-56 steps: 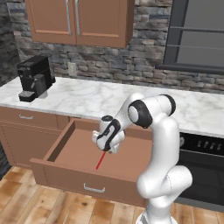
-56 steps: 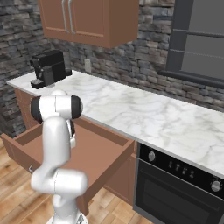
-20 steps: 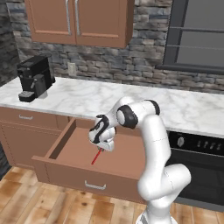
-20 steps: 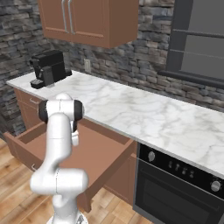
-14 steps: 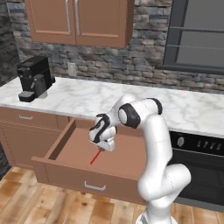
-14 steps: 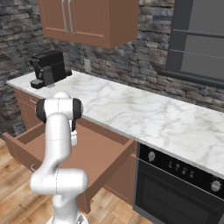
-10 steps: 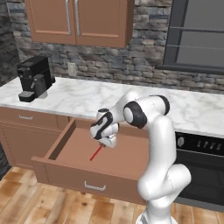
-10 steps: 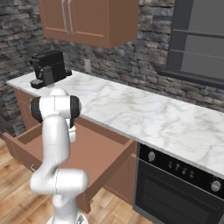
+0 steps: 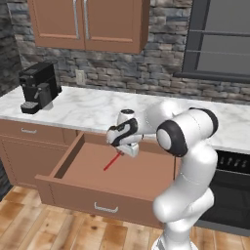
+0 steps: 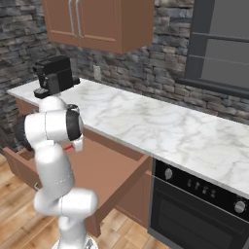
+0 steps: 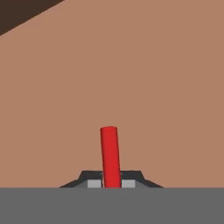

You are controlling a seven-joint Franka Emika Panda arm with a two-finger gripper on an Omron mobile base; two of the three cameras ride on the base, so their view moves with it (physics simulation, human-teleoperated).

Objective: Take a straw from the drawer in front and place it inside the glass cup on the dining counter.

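The drawer (image 9: 96, 194) stands pulled out wide under the marble counter, its brown floor (image 11: 131, 65) bare. My gripper (image 9: 126, 150) hangs above the middle of that floor, shut on the upper end of the straw (image 9: 112, 162). The thin red straw slants down and to the left from the fingers, off the drawer floor. In the hand view the straw (image 11: 109, 153) sticks up between the two closed fingertips of the gripper (image 11: 109, 184). From the right base view my arm hides the hand, and a bit of the red straw (image 10: 69, 146) peeks past it over the drawer (image 10: 114, 177). The glass cup and the dining counter are out of view.
A black coffee machine (image 9: 39, 87) stands at the left end of the marble counter (image 9: 88, 107) backed by a stone wall. An oven (image 10: 199, 214) with a knob panel sits to the right of the drawer. Wooden wall cabinets (image 9: 88, 24) hang overhead.
The gripper has risen out of the drawer and shifted slightly right, carrying the straw up off the drawer floor. The drawer has stayed still.
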